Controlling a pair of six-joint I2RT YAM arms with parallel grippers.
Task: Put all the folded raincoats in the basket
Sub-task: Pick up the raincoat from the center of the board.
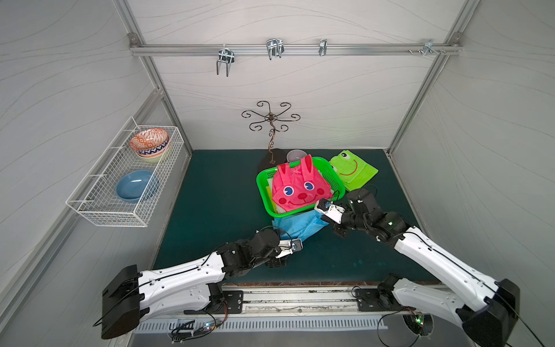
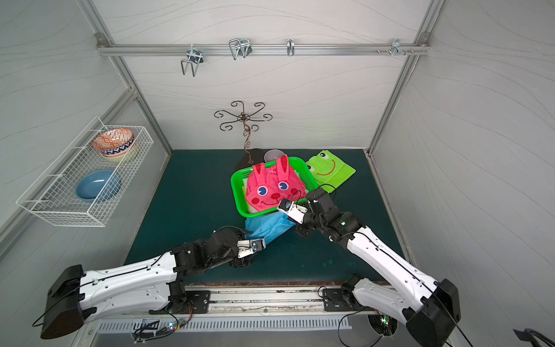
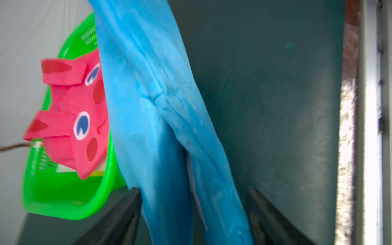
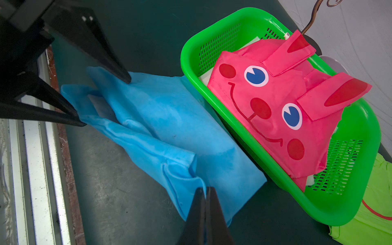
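Observation:
The folded raincoat [image 1: 295,225], light blue, hangs from my right gripper above the dark mat, in front of the bright green basket [image 1: 260,187]; both top views show this. My left gripper [image 3: 194,188] is open, its two fingers straddling the blue raincoat's [image 3: 159,106] near end, with gaps on both sides. In the right wrist view those black fingers [image 4: 124,76] stand apart over the fabric. My right gripper [image 4: 205,191] is shut on a raised fold at the blue raincoat's [image 4: 169,118] other end, beside the basket [image 4: 339,212]. In both top views the wrists hide the fingertips.
A pink rabbit-face raincoat [image 1: 297,189] fills the basket. A green frog-face raincoat [image 1: 356,171] lies behind it to the right. A metal mug tree [image 1: 271,120] and a grey cup [image 1: 295,154] stand behind. On the left wall, a white wire rack [image 1: 90,207] holds bowls.

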